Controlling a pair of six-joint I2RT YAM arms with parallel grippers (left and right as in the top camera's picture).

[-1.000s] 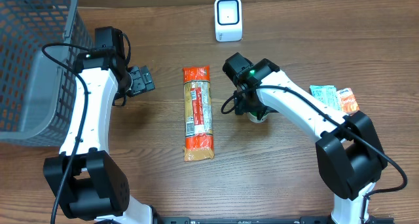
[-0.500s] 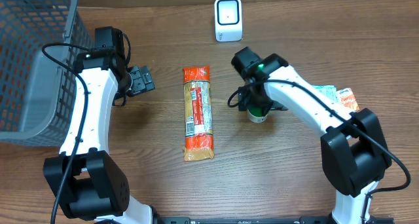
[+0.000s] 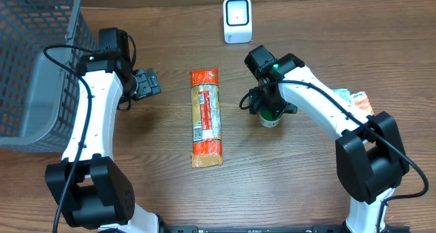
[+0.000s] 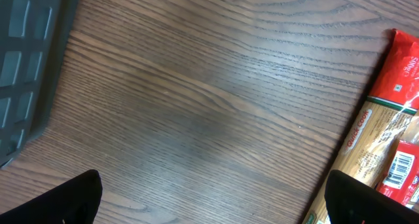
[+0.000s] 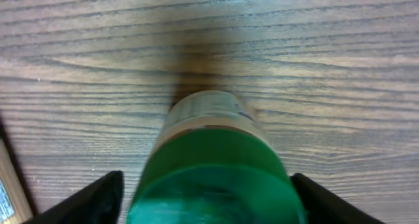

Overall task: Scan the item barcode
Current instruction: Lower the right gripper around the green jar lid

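The right gripper (image 5: 209,199) straddles the green-capped bottle (image 5: 211,129), jaws closed on its cap, apparently to lift it for scanning; the left gripper (image 4: 216,204), well left of the bottle, gapes empty.

Matt wood-grain table (image 4: 196,106); glossy (plastic-looking) green cap (image 5: 216,178).

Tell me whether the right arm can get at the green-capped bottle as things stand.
Probably yes: the right gripper hangs right above the green-capped bottle, a finger on each side, jaws closed on it.
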